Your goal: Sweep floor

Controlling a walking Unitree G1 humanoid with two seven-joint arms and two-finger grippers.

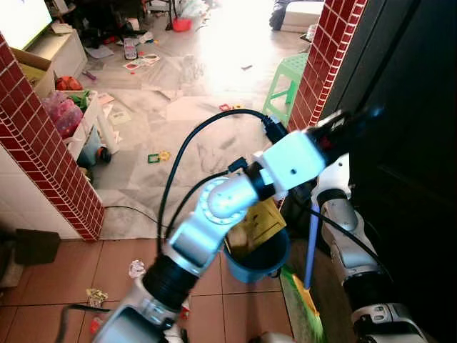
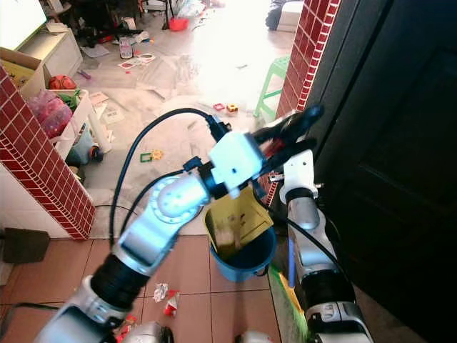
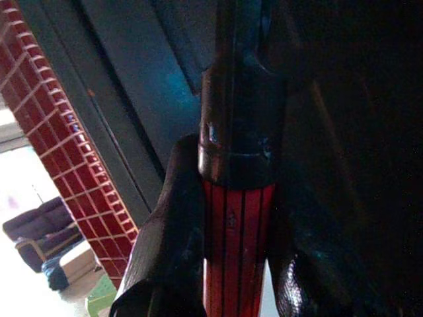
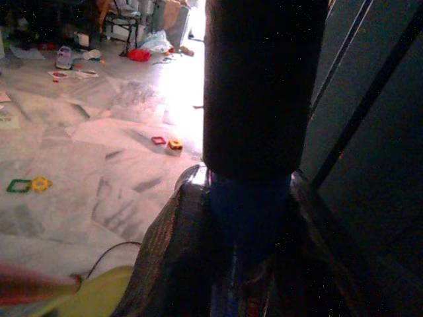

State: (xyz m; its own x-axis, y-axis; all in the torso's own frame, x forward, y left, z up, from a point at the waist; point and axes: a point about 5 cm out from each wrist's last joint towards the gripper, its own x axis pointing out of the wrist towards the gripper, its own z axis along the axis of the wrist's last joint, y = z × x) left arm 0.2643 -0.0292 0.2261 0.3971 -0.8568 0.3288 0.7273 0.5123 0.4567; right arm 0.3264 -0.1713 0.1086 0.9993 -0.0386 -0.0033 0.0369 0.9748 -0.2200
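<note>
My left arm reaches across my front, and my left gripper (image 1: 348, 124) is shut on a dustpan handle (image 3: 238, 218), red with black stripes and a black cap, up against the dark door. My right gripper (image 4: 251, 218) is shut on the black grip of a blue pole (image 1: 312, 246). That pole runs down beside a blue bucket (image 2: 246, 256) with a yellow dustpan over it, which hangs below my left forearm. Crumpled white paper (image 2: 161, 291) and a red scrap (image 2: 171, 304) lie on the terracotta tiles near my feet.
A red brick pillar (image 1: 50, 161) stands on the left, another (image 1: 321, 64) beside the dark door (image 1: 410, 107) on the right. Beyond them is a marble floor with scattered toys, a green stool (image 1: 289, 75) and a black cable (image 1: 128, 209).
</note>
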